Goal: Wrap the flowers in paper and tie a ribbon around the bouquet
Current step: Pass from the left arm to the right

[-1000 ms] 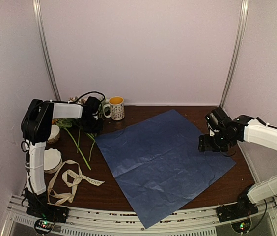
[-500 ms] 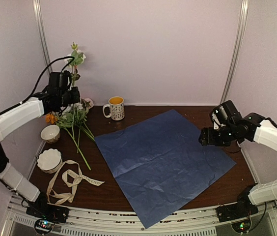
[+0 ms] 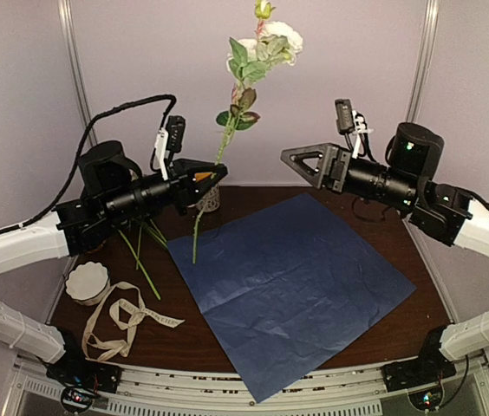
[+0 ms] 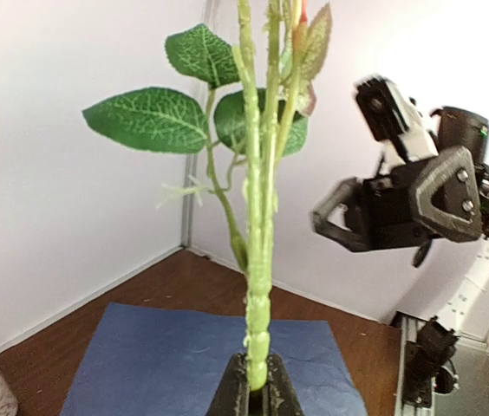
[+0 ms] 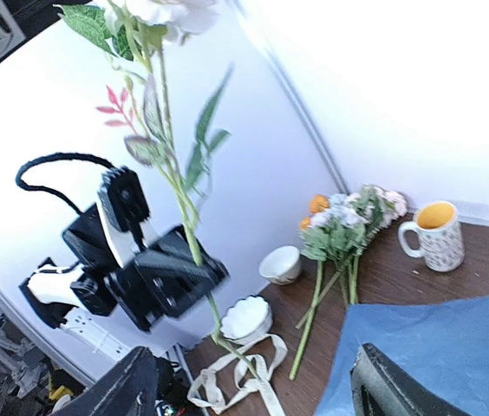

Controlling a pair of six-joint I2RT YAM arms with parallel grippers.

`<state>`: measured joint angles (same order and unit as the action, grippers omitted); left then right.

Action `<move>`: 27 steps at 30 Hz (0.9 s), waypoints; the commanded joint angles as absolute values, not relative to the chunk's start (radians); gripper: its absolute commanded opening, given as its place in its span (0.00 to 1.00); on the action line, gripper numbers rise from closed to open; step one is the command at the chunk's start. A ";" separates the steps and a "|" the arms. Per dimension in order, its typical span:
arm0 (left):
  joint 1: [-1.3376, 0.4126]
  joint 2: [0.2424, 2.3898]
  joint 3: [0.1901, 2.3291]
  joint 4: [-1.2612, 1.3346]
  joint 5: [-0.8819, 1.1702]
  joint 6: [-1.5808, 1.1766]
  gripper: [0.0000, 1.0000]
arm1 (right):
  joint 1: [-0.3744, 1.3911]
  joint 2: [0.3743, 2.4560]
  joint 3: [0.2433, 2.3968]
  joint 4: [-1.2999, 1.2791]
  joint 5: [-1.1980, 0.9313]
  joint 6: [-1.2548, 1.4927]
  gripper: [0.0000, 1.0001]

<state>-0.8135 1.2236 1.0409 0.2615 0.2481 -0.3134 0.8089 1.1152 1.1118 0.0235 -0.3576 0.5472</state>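
Top external view is showing the left gripper (image 3: 212, 177) raised above the table (image 3: 184, 342) and clamping one flower stem (image 3: 229, 137) between its closed jaws. The stem is standing nearly upright in the air, its white bloom and green leaves rising high above the jaws and its lower end hanging free below them. The left wrist view is confirming the grip, with the fingers pinching the green stem at the bottom of the picture. The right gripper (image 3: 290, 159) is hovering at a similar height, pointing toward the stem with its jaws spread apart and nothing between them; it is not touching the stem. The rest of the flowers (image 3: 140, 247) are lying on the table at the left, beside the paper (image 3: 288, 277), which is lying flat with its dark blue side up and its near corner reaching over the table's front edge. The ribbon (image 3: 127, 316) is lying looped near the front left, just beside a scalloped bowl (image 3: 87, 282). A mug (image 5: 440, 236) is standing by the back wall.
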 commanded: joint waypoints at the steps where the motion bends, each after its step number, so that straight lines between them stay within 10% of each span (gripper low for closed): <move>1: -0.890 1.276 1.073 0.408 0.405 -0.314 0.00 | 0.879 1.238 1.242 0.125 -0.385 0.525 0.78; 7: -0.967 1.341 1.091 0.401 0.416 -0.318 0.00 | 0.894 1.334 1.305 0.118 -0.370 0.528 0.70; 14: -0.979 1.354 1.076 0.373 0.411 -0.322 0.00 | 0.895 1.320 1.285 0.069 -0.226 0.550 0.00; 15: -0.978 1.353 1.076 0.353 0.393 -0.322 0.05 | 0.891 1.312 1.288 0.022 -0.174 0.554 0.00; 18: -0.977 1.355 1.101 0.215 0.221 -0.312 0.93 | 0.845 1.312 1.313 -0.152 -0.105 0.589 0.00; 27: -0.774 1.515 1.252 -0.391 -0.078 -0.403 0.98 | 0.554 1.543 1.286 -0.455 -0.518 0.648 0.00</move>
